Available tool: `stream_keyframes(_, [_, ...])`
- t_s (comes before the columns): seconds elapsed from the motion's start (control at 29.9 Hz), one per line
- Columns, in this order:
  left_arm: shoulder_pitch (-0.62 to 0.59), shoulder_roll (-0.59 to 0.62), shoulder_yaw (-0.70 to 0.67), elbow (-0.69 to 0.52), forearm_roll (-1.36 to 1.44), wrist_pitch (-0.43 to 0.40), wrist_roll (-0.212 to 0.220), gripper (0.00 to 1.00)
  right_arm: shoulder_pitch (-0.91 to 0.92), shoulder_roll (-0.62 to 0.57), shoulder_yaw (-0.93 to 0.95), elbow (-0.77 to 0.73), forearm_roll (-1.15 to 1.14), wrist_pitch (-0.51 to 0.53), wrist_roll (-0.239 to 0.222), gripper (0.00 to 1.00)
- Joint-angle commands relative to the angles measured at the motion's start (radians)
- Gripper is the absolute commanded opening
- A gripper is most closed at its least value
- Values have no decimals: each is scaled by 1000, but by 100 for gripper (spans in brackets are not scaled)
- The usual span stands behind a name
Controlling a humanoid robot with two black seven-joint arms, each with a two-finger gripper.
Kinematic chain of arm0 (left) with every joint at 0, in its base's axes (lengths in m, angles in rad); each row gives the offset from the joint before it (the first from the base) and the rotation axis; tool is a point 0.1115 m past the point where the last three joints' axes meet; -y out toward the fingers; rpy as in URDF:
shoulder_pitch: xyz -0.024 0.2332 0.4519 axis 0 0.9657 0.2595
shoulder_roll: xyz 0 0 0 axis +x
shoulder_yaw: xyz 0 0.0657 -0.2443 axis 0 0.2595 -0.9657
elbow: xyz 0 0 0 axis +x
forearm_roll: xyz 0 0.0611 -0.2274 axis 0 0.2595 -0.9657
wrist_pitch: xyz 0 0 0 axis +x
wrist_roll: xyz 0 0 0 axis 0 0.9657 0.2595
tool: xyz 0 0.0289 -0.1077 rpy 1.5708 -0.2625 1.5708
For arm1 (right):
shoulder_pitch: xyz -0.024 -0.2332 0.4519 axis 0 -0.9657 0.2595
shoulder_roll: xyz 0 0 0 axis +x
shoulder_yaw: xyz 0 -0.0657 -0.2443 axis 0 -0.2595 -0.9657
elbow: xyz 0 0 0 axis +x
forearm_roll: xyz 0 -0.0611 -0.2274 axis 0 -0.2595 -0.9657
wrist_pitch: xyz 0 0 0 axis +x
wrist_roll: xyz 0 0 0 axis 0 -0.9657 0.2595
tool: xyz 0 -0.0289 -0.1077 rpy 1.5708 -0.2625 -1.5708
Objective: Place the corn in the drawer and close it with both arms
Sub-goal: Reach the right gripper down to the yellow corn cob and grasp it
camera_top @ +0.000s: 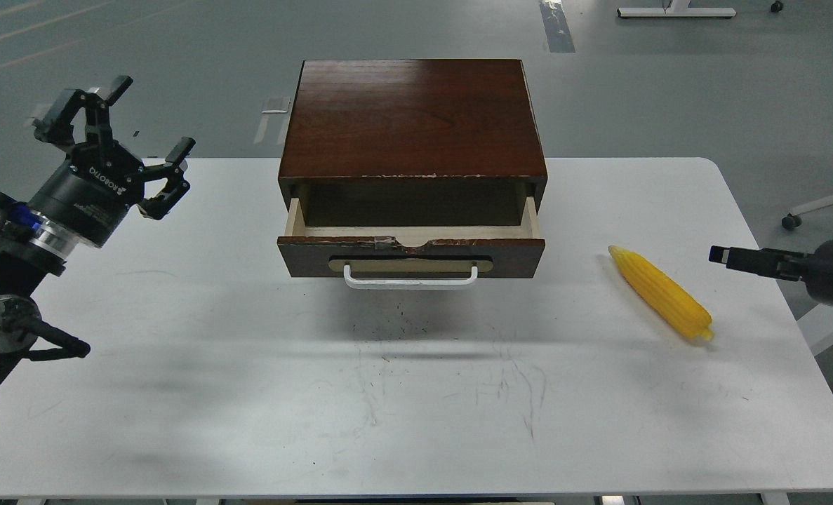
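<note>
The corn [662, 294] is lying on the counter [402, 393] right of the drawer [411, 247], angled diagonally, nearest the right tool [716, 254], whose fingers I cannot tell apart; the left tool [148, 133] is sitting spread, far off.

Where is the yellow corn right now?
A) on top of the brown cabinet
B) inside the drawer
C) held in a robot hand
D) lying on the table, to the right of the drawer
D: the corn lies flat on the white table, to the right of the open drawer, with neither hand touching it.
</note>
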Motion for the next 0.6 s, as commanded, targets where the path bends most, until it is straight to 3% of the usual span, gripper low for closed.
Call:
stream_keyframes(0.0, [1,-1,-2,-1,0,0,0,100,31,61,-83,-63,-48,-37,0,100])
stream_keyframes(0.17, [3,-14,-5,-3,0,0,0,100,54,133,-150,-74,-48,-76,0,98])
stream_keyframes(0.3, [3,-21,-6,-1,5,0,2,100,56,167,-197,-79,-48,-79,0,91])
stream_keyframes(0.57, [3,-44,-8,5,9,0,2,100,56,226,-246,-114,-48,-94,0,57])
